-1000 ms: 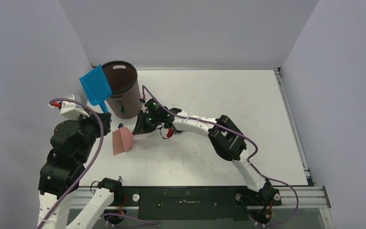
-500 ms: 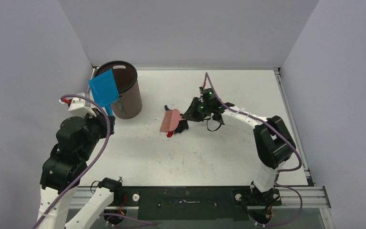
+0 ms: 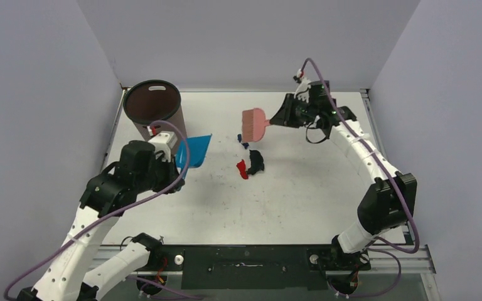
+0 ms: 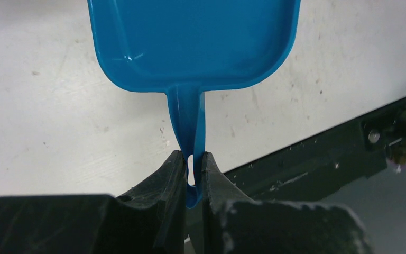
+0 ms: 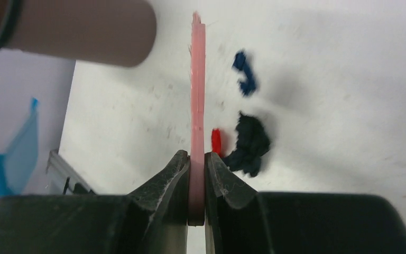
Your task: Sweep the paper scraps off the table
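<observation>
Dark navy paper scraps lie in a small heap mid-table with a red scrap beside them; a smaller blue bit lies just behind. They also show in the right wrist view. My right gripper is shut on the handle of a pink brush, held raised behind the scraps; the brush shows edge-on in the right wrist view. My left gripper is shut on the handle of a bright blue dustpan, well above the white table left of the scraps. The pan shows at the top middle of the left wrist view.
A tall brown bin stands at the table's back left corner, just behind the dustpan. Metal rails run along the near edge and the right edge. Grey walls enclose the left, back and right.
My right gripper has swung the brush from beside the bin to the back right, above the table. My left gripper has brought the dustpan from the bin rim down towards the table.
</observation>
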### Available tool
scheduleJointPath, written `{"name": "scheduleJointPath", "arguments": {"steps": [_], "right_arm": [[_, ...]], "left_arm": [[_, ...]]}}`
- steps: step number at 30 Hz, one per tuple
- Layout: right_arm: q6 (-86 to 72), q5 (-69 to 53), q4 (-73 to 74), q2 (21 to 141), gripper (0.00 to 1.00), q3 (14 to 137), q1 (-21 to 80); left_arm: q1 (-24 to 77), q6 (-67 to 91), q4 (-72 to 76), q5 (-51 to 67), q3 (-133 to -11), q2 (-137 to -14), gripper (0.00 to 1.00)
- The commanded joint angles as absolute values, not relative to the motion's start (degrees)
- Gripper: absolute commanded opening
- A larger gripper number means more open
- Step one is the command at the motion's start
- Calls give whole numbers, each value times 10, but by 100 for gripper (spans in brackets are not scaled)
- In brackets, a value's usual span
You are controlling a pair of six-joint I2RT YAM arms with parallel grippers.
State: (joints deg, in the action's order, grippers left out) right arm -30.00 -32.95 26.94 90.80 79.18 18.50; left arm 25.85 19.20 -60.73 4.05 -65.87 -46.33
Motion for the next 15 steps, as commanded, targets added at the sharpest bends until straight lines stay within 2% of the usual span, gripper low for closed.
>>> {"name": "scheduleJointPath", "arguments": {"steps": [1,4,9,15], "right_arm": [[-99,-293,360,912,5,926,149],[16,-218,414,942,5,987,160],[123,-30,482,999,5,1027,207],[135,22,495,1030,5,983,240]], "left_arm": [[301,152,-671,63,-668,-503,0],[333,146,-696,63,-659,-537,0],[408,165,-696,12,-639,-604,0],[464,174,-670,-49,-652,-697,0]]}}
